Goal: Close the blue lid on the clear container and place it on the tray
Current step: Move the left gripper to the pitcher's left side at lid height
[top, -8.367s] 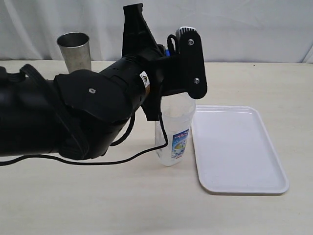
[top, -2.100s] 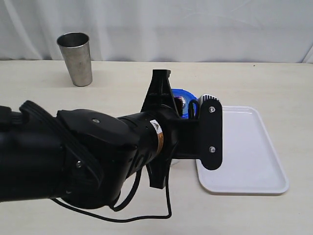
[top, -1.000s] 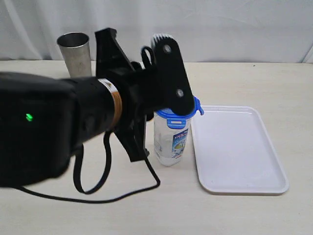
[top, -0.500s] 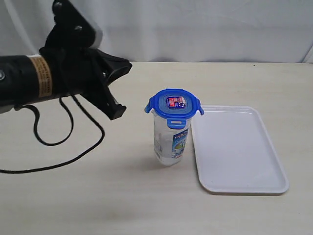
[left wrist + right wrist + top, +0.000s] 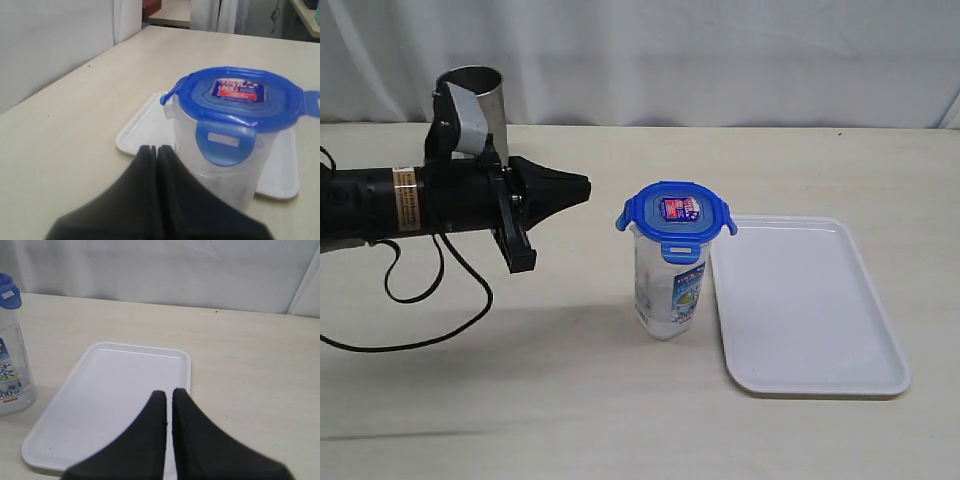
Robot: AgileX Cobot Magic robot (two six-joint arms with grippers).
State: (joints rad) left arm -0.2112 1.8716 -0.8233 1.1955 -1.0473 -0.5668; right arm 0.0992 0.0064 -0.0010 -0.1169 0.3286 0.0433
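On desk, just left of flat white plastic tray [image 5: 820,330]: tall clear plastic container [image 5: 670,295], upright, bright blue lid [image 5: 675,212] on top.
Left end effector [image 5: 582,188]: closed, empty, nearer; container to its right.
Right end effector [image 5: 169,394]: closed, empty.

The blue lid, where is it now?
In the exterior view the blue lid sits on top of the clear container, which stands just left of the tray.

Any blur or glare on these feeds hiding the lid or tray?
Exterior view: sharp, evenly lit, blue lid clear. Left wrist view: left gripper soft-edged up close, lid readable. Right wrist view: right gripper blurred; tray bright, its rim visible.
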